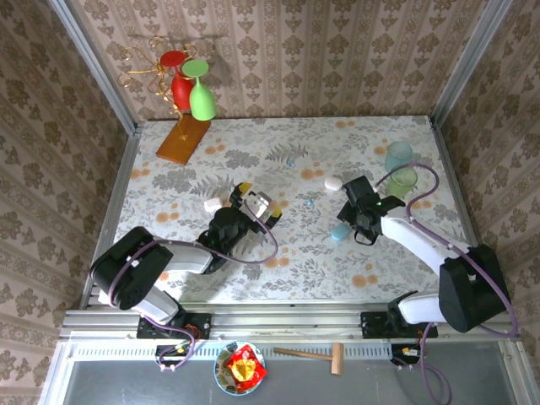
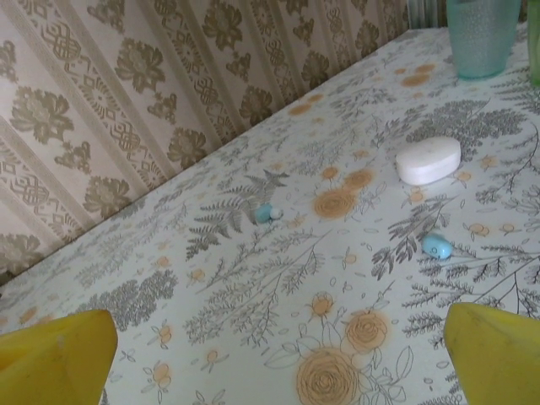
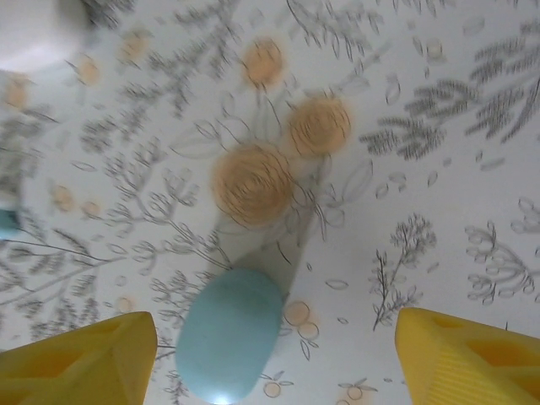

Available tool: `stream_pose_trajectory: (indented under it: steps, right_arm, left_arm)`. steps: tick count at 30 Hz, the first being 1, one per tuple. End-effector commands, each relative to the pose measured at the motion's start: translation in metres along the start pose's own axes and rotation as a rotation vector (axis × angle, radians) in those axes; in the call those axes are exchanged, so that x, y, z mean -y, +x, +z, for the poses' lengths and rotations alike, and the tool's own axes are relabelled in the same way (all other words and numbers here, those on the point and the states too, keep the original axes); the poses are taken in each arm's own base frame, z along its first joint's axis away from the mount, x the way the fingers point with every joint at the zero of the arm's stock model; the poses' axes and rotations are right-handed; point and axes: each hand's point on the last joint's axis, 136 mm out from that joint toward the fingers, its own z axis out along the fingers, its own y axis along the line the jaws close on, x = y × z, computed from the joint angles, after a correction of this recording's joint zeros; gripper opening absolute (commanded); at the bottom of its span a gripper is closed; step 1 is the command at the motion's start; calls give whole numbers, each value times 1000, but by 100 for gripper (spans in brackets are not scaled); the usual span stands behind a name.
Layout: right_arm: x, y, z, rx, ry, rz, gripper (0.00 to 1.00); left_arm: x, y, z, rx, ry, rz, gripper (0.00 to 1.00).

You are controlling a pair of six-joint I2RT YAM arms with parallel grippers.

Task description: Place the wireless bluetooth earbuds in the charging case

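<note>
Right gripper (image 3: pixel 274 359) hangs low over the worktop (image 1: pixel 321 278), its yellow fingers (image 3: pixel 76 363) spread wide on either side of a blue pebble-shaped piece (image 3: pixel 229 333). That piece lies flat between them, close to 1 finger but not clamped, so nothing is held. It sits a little right of the worktop's middle. Left gripper (image 2: pixel 274 359) is spread wide and empty too, just left of the middle, looking toward the far right corner.

Both earbuds lie loose on the worktop, in no case. The nearer earbud (image 2: pixel 437 246) is about the middle, between the 2 grippers, and the farther earbud (image 2: pixel 268 213) is beyond it toward the far edge. A white pebble-shaped piece (image 2: pixel 429 160) rests just past the nearer earbud, and a second white piece (image 1: pixel 213 204) lies beside the left gripper on the left-edge side.

The step in hand looks like the first one: getting hold of the blue piece, probably the charging case or a part of it. I cannot tell which, as no sockets show. The next move calls for the right gripper to close squarely across the piece's narrow sides without pushing it away. The left gripper would then need a fine, centred pinch on the nearer earbud, which is very small against such wide fingers
</note>
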Motion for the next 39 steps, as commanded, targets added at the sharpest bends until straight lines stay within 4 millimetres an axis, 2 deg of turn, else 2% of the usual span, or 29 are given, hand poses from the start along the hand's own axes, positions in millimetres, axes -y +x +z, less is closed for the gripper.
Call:
stream_pose_trajectory:
  steps: [1,12,20,24,26,28,32,35,39]
  right_arm:
    - [6,17,12,-37,63,60,75]
    - [-14,41,39,-111,88,24,69]
    - [-25,40,34,-97,57,-34,67]
    - [-26,41,35,-107,59,-75,53]
    - [-26,40,34,-104,63,-108,50]
    - [-25,38,33,-105,70,-151,52]
    - [-20,34,30,-105,102,-239,62]
    - [-17,32,34,-120,121,-228,65]
    - [-25,31,39,-130,93,-208,67]
  left_arm:
    - [0,-20,2,72,2,20,100]
    - [-1,-16,-1,57,-3,14,100]
    - [-1,-13,-1,53,-7,8,100]
    - [-2,-15,-1,59,-9,8,100]
    - [-2,-16,-1,62,-8,10,100]
    - [-3,-17,-1,63,-8,12,100]
    - [-2,-17,-1,64,-7,12,100]
    - [-2,-18,-1,66,-6,11,100]
    - [-2,-17,0,67,-5,11,100]
